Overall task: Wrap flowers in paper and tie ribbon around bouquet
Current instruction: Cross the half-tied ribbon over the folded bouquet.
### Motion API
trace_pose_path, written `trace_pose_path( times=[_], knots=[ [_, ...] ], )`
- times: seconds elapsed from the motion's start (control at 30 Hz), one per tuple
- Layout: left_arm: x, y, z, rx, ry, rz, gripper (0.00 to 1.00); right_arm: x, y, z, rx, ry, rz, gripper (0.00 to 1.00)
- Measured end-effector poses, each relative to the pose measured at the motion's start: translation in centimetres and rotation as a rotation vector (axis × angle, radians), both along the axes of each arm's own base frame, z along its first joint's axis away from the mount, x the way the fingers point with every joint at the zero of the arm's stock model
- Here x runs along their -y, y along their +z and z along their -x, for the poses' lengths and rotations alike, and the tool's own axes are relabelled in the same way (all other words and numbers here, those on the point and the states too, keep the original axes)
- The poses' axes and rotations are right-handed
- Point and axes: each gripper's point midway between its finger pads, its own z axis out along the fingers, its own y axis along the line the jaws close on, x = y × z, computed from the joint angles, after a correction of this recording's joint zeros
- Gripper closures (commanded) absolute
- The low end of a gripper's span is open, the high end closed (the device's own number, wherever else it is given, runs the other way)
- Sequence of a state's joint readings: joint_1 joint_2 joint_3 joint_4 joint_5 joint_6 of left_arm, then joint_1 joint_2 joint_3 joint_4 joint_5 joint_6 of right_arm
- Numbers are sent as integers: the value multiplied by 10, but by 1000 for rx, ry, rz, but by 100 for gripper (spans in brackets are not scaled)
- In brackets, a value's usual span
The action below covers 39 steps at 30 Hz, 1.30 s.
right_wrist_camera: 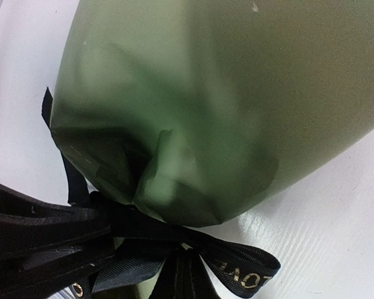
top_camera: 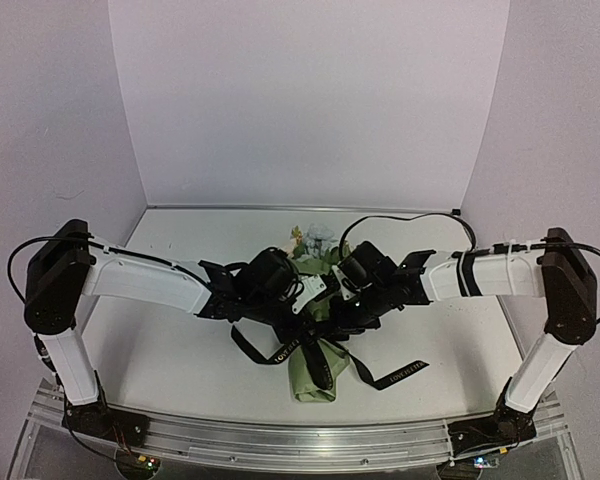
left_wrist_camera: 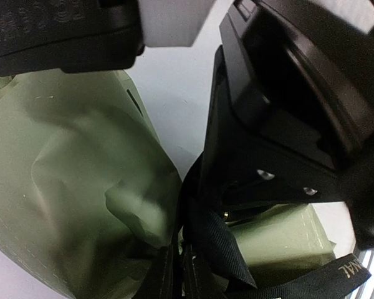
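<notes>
**White table (top_camera: 180, 345): bouquet waist obscured**

Left gripper (top_camera: 305, 305) and right gripper (right_wrist_camera: 56, 233) crowd over the bouquet (top_camera: 315, 378) lying mid-table, hiding its middle. Left: grip cannot be told. Right: clenched. Olive paper (right_wrist_camera: 224, 93) cone, pastel flowers (top_camera: 315, 240) at far end, 2 black lettered ribbon (top_camera: 395, 375) tails trailing.

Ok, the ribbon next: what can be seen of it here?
The ribbon is narrow, black and satin-like with pale gold lettering. It crosses the narrow part of the bouquet, bunched into folds there, and its loose tails lie on the table to either side. The left gripper and right gripper crowd over the crossing; whether either grips it is unclear.
</notes>
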<state>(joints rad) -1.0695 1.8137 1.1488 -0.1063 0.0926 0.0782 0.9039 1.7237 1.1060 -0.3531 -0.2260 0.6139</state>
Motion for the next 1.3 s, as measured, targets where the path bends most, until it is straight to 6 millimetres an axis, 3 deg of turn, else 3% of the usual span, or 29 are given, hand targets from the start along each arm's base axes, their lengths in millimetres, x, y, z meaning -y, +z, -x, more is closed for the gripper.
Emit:
trace_pose_path(
  times=[0.23,0.43,0.6,0.83,1.03,1.3],
  knots=[
    [0,6,1,13,-3,26,96,-1,-8,2,7,11,-20,100],
    [-3,27,6,33,-17,89,98,-7,-6,0,34,37,-52,100],
    [0,35,5,48,-24,116,82,-12,-1,-5,61,45,-76,100],
    [-1,28,2,42,-10,82,80,-12,-2,-5,72,44,-85,100],
    [0,2,0,8,-5,4,83,-7,-7,-2,64,41,-72,100],
    [-4,-10,0,-4,2,-39,97,-4,-8,0,66,38,-66,100]
  ],
)
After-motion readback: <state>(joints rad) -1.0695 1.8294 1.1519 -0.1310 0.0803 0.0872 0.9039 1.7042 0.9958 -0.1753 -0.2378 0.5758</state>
